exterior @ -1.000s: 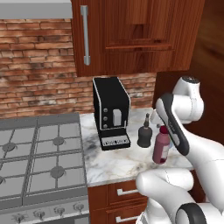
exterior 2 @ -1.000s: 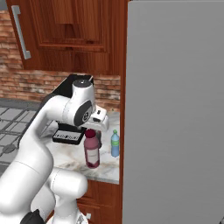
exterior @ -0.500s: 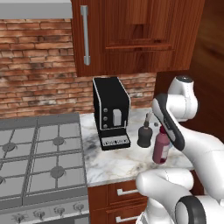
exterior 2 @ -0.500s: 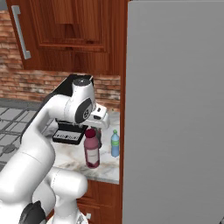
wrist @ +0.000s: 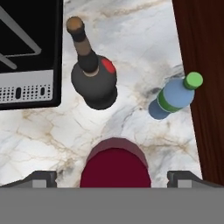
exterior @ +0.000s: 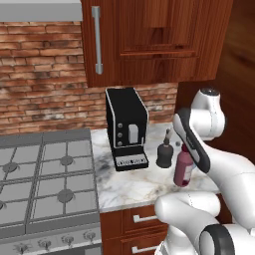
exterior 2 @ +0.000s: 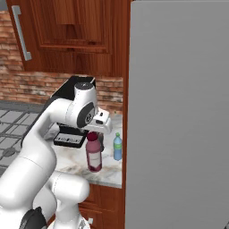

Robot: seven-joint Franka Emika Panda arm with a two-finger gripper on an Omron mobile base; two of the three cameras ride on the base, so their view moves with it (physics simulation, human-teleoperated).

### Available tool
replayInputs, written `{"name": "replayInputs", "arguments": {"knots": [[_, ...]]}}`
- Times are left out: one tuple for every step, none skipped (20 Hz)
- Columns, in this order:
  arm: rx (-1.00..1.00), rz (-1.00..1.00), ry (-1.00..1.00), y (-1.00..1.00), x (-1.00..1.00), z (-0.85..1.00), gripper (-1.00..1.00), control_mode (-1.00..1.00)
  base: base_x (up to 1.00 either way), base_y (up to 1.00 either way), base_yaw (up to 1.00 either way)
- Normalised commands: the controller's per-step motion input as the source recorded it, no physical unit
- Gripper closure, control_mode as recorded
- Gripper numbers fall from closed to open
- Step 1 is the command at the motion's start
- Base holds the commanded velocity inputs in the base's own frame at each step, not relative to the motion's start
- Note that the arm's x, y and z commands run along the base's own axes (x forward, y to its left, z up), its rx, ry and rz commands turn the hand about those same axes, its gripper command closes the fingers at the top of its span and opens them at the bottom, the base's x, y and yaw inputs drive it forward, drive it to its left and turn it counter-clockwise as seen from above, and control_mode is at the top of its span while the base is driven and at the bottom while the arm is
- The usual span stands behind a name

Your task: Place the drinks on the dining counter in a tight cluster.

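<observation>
The hand [wrist: 112, 176] is hanging spread apart over the maroon bottle [wrist: 114, 164]; the hand view is revealing the blue bottle [wrist: 173, 97] just beside it.

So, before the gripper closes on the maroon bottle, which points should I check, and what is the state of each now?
1. Gripper open: ok, the fingertips stand wide on both sides of the cap.
2. Gripper centred over the maroon bottle: ok in the hand view.
3. Maroon bottle upright on the marble worktop: ok.
4. Black bottle and blue bottle apart from the maroon one: ok.
5. Fingers low enough to grip the body: cannot tell.
6. Room beside the wood panel: cannot tell.
</observation>
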Motion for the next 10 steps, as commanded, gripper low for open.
{"name": "replayInputs", "arguments": {"knots": [[0.0, 0.0, 0.0, 0.0, -0.03, -0.15, -1.0, -1.0, 0.0, 0.0, 0.0], [0.0, 0.0, 0.0, 0.0, -0.05, -0.16, -1.0, -1.0, 0.0, 0.0, 0.0], [0.0, 0.0, 0.0, 0.0, 0.0, -0.19, -1.0, -1.0, 0.0, 0.0, 0.0], [0.0, 0.0, 0.0, 0.0, 0.0, -0.21, -1.0, -1.0, 0.0, 0.0, 0.0], [0.0, 0.0, 0.0, 0.0, 0.0, -0.21, -1.0, -1.0, 0.0, 0.0, 0.0], [0.0, 0.0, 0.0, 0.0, 0.0, -0.2, -1.0, -1.0, 0.0, 0.0, 0.0], [0.0, 0.0, 0.0, 0.0, 0.0, -0.22, -1.0, -1.0, 0.0, 0.0, 0.0], [0.0, 0.0, 0.0, 0.0, 0.0, -0.19, -1.0, -1.0, 0.0, 0.0, 0.0], [0.0, 0.0, 0.0, 0.0, 0.0, -0.17, -1.0, -1.0, 0.0, 0.0, 0.0], [0.0, 0.0, 0.0, 0.0, 0.0, -0.14, -1.0, -1.0, 0.0, 0.0, 0.0]]}}
